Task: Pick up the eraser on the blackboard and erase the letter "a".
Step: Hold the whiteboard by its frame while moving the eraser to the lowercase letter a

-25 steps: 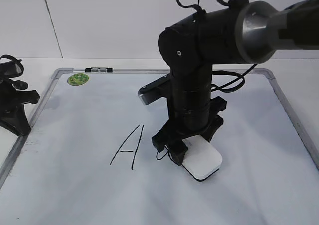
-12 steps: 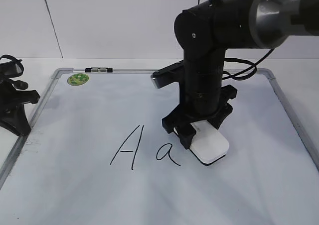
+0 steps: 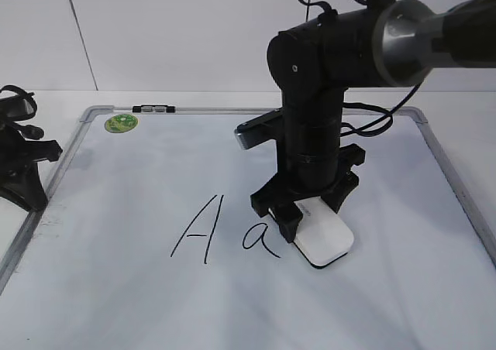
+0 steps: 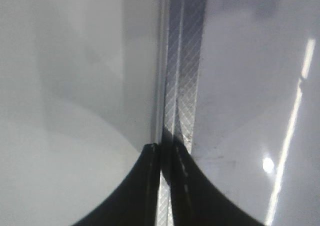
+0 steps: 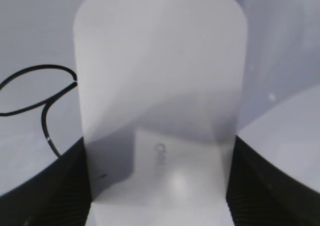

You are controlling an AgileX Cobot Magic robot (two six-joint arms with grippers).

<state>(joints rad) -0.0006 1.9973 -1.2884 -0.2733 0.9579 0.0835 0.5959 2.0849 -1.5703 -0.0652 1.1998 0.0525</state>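
Note:
The white eraser (image 3: 325, 241) lies flat on the blackboard (image 3: 139, 187), and my right gripper (image 3: 310, 208) is shut on its two long sides from above. The letter "a" (image 3: 260, 240) sits whole just left of the eraser, almost touching its near left corner. In the right wrist view the eraser (image 5: 160, 86) fills the middle between the dark fingers (image 5: 252, 186) of the right gripper (image 5: 160, 186), and the letter "a" (image 5: 37, 93) curls at its left edge. My left gripper (image 3: 23, 172) rests shut at the board's left edge.
A taller capital "A" (image 3: 200, 228) stands left of the small letter. A round green sticker (image 3: 122, 122) and a small black clip (image 3: 153, 109) sit at the board's far left corner. The left gripper (image 4: 162, 153) hangs over the grey metal frame (image 4: 182, 86).
The right gripper, with the eraser, moved right off the small letter, uncovering it, then came slightly back left and nearer. The left arm stayed still.

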